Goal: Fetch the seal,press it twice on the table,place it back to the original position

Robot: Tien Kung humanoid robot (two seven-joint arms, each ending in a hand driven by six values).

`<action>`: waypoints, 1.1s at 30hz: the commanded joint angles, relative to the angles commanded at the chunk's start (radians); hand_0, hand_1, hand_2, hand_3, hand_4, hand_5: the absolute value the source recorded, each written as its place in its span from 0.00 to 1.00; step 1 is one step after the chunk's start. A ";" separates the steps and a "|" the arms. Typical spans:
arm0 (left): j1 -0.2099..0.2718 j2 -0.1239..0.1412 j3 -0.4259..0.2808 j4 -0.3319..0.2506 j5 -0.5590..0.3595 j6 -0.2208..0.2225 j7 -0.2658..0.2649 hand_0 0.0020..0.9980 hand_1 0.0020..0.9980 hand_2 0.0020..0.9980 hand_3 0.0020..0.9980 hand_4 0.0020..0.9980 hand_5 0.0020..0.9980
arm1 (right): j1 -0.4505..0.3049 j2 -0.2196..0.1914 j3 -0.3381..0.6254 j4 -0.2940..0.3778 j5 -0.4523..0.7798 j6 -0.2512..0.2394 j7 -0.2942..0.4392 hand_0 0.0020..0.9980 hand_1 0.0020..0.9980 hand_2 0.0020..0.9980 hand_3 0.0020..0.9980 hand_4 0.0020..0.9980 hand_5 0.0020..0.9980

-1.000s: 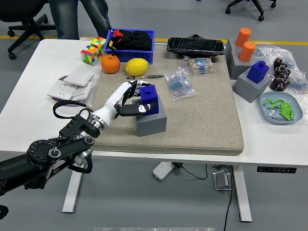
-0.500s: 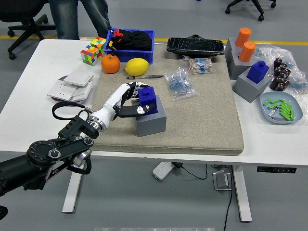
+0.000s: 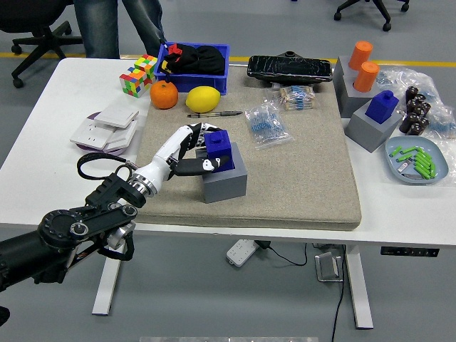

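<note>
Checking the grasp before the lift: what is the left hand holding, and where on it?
The left hand grips the blue seal by its sides, thumb on the near face, with the seal seated in its grey holder.

Seal (image 3: 219, 147): deep blue. Its base block (image 3: 226, 181): grey. Left hand (image 3: 187, 147): white with black fingers. Mat (image 3: 299, 178): beige. Worktop (image 3: 43, 128): white. Bin (image 3: 196, 77): blue, black contents. Fruit: one orange (image 3: 164, 94), one lemon (image 3: 202, 98) yellow. Puzzle cube (image 3: 137, 74): multicoloured squares. Two cylinders (image 3: 363, 65): orange. Dish (image 3: 399, 148): pale blue, with green pieces (image 3: 420, 161).
</note>
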 joint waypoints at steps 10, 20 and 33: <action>-0.002 -0.001 0.002 0.003 0.012 -0.003 0.009 0.75 0.69 0.65 0.73 1.00 0.07 | 0.001 0.000 0.003 0.000 0.000 0.000 0.000 0.72 0.68 0.64 0.61 0.71 0.51; -0.001 -0.001 0.000 0.000 0.013 -0.004 0.017 0.78 0.74 0.68 0.74 1.00 0.11 | 0.001 0.001 0.002 0.000 0.001 -0.001 0.000 0.72 0.68 0.64 0.61 0.71 0.51; -0.003 -0.001 -0.003 -0.006 0.001 0.013 0.006 0.76 0.71 0.64 0.73 1.00 0.12 | 0.001 0.001 0.004 0.000 0.002 -0.002 0.002 0.72 0.68 0.64 0.61 0.71 0.51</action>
